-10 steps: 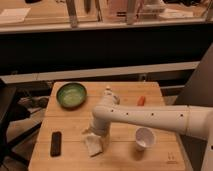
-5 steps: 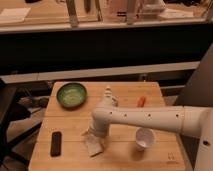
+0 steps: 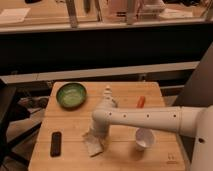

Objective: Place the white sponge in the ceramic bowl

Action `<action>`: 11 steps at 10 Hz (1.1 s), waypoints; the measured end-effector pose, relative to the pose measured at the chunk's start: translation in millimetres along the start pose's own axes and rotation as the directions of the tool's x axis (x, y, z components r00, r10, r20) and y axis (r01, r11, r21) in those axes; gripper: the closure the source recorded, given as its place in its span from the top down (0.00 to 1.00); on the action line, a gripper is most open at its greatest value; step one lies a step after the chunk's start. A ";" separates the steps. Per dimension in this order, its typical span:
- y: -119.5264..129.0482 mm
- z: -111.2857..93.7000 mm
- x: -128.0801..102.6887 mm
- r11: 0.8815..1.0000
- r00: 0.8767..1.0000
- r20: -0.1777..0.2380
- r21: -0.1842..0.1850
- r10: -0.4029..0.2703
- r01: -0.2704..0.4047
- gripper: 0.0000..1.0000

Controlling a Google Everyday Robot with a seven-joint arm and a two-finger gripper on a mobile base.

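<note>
The gripper (image 3: 98, 132) hangs on the white sponge (image 3: 92, 145), below-right of the ceramic bowl (image 3: 71, 95), likely to grasp it; whether it holds, I cannot tell.

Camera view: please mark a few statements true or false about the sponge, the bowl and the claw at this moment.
1. The white sponge lies in the ceramic bowl. False: it lies on the table, apart from the bowl.
2. The claw hangs right over the sponge. True.
3. The bowl holds nothing. True.
4. The white cup stands between the sponge and the black object. False: the sponge lies between those two.
</note>
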 end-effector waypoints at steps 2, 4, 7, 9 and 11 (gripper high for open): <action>0.0 3.9 1.2 1.000 1.000 -0.001 -0.002 -0.001 0.001 0.79; 0.3 8.8 2.4 1.000 1.000 -0.005 -0.005 0.000 0.000 0.64; 1.2 12.7 4.4 1.000 1.000 -0.011 -0.007 0.001 -0.001 0.32; 1.0 12.4 7.5 1.000 1.000 -0.013 -0.006 0.006 -0.007 0.12; 2.8 8.9 10.6 1.000 1.000 -0.019 -0.008 0.008 -0.008 0.01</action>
